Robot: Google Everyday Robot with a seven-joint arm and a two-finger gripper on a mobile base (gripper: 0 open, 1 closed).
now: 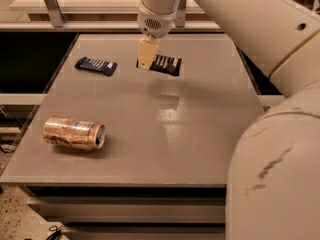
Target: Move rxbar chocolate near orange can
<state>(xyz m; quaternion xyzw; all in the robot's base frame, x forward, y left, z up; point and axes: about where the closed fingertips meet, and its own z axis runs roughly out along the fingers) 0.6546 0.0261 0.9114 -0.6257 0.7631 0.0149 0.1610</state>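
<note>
- Our gripper (146, 60) hangs over the far side of the table (200, 149), with its tip down at the left end of the rxbar chocolate (167, 64). The jaws are pinching the wrapper.
- The rxbar chocolate is held above the table, between the jaws and running off to their right (dark wrapper, rows of white lettering). The jaws touch it.
- The orange can (74, 132) lies on its side well apart from the jaws, toward their near left, with its silver top facing right.
- A dark blue bar wrapper (96, 65) lies to the left of the jaws, at about the same depth; it is not ours to move.
- We judge the task to be at an early stage. The gripper has been brought to the bar, and the bar is lifted but far from the can.
- What is left: keep the grip, carry the bar toward the near left, set it down beside the can, and release.
- A can on its side may roll if nudged, so we would place the bar near it and not against it.
</note>
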